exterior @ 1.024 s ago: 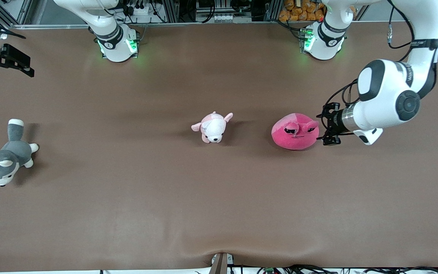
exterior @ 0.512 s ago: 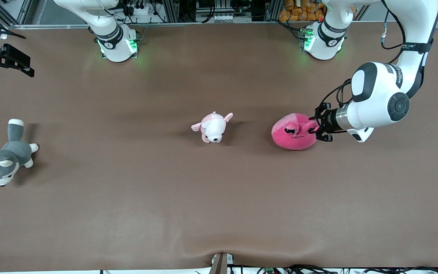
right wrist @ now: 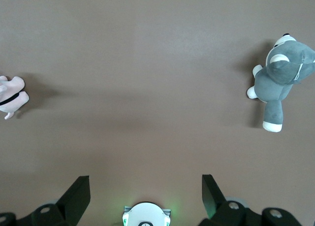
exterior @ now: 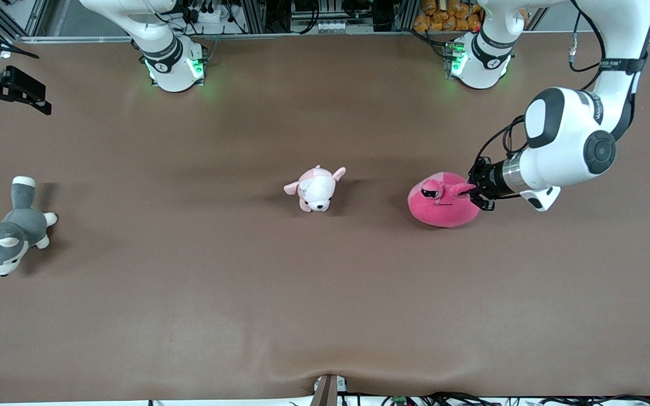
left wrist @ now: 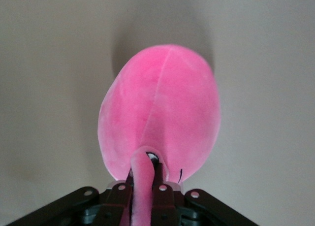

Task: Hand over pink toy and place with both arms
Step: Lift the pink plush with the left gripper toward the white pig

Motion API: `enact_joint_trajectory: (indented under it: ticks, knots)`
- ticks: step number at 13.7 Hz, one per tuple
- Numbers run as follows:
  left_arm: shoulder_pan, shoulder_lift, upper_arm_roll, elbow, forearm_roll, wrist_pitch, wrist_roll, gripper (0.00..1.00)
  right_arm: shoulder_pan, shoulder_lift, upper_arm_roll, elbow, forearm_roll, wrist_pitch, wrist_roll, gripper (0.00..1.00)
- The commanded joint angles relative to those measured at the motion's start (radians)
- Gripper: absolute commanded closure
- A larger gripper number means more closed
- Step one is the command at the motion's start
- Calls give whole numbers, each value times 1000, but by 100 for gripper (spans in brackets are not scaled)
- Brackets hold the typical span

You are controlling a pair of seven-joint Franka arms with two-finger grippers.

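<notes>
The pink toy (exterior: 442,210), a round hot-pink plush, lies on the brown table toward the left arm's end. My left gripper (exterior: 474,192) is low beside it and shut on one of its ears, which is pulled out sideways. In the left wrist view the toy's body (left wrist: 160,108) fills the middle and the ear runs between my left gripper's (left wrist: 144,189) two dark fingers (left wrist: 165,196). My right gripper (right wrist: 146,186) is open and empty, waiting high over the right arm's base (right wrist: 146,216). It shows in the front view.
A pale pink-and-white puppy plush (exterior: 315,189) lies mid-table beside the pink toy. A grey-and-white husky plush (exterior: 9,231) lies at the right arm's end; it also shows in the right wrist view (right wrist: 278,78). My right gripper (exterior: 3,90) juts in at that end's edge.
My left gripper moved in to the pink toy and shut on its ear. The toy has shifted a little toward the left arm's end and tilted. The right arm has not moved.
</notes>
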Motion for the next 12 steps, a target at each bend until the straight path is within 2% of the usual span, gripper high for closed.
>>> enact_joint_trajectory:
  ticks: [1, 5, 9, 11, 12]
  knots:
    - [5, -44, -13, 92, -28, -95, -45, 100, -22, 14, 14, 26, 6, -6, -3, 0]
    - [2, -34, -36, 311, -92, -264, -143, 100, -61, 90, 14, 45, 11, 9, 3, 0]
    - [-5, -21, -154, 461, -114, -293, -359, 100, -52, 176, 19, 147, 11, 46, 8, 0]
    - [-9, 7, -205, 517, -138, -287, -471, 100, -33, 198, 24, 181, 58, 41, 177, 0]
    - [-34, 21, -214, 537, -140, -280, -516, 100, -21, 199, 22, 181, 136, 46, 327, 0]
